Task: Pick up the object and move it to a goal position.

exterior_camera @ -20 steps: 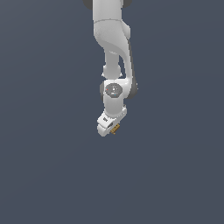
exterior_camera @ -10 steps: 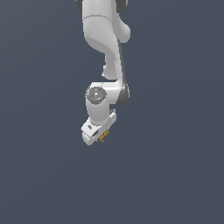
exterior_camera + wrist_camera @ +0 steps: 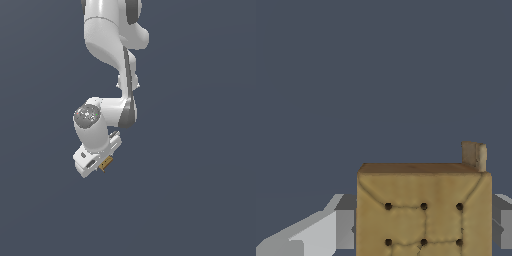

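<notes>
The object [image 3: 105,163] is a tiny tan-golden block poking out beside the white hand of the arm, in mid-air against the dark grey background of the exterior view. My gripper [image 3: 102,164] is shut on it. In the wrist view the object [image 3: 424,210] fills the space between the two grey-white fingers [image 3: 326,232], showing dark dots, stitched seams and a small upright nub at one corner. Most of the fingers are hidden behind the hand in the exterior view.
The white arm [image 3: 111,45] reaches down from the top of the exterior view. Only a plain dark grey background surrounds it in both views.
The arm has swung the hand and the held object toward the exterior view's left and lower over the last second. The grip has stayed the same.
</notes>
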Available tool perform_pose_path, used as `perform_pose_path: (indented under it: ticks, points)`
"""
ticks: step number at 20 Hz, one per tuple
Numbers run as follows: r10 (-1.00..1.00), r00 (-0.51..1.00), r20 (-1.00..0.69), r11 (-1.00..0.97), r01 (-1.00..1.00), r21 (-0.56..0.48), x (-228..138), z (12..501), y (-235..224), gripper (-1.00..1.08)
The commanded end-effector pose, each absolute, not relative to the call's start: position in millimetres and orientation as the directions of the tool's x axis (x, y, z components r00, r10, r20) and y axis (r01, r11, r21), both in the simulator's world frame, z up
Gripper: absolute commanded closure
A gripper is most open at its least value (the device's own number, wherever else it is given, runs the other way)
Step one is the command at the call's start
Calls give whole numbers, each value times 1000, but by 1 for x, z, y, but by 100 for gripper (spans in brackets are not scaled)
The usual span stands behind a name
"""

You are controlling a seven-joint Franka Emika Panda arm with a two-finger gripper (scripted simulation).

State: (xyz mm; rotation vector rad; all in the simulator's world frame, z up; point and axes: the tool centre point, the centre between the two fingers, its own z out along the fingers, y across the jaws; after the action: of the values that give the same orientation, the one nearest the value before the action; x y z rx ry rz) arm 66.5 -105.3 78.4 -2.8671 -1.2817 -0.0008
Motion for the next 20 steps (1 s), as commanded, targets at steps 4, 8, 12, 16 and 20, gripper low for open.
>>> perform_pose_path:
  ticks: [4, 8, 12, 16, 20]
  points:
    - [746, 666, 1, -666, 746, 0, 90, 89, -128, 108]
    - [746, 666, 1, -666, 746, 0, 102, 94, -139, 108]
    - [746, 666, 0, -666, 746, 0, 111, 97, -147, 108]
    - [746, 666, 0, -666, 746, 0, 116, 99, -151, 108]
    - [746, 666, 0, -666, 746, 0, 119, 100, -153, 108]
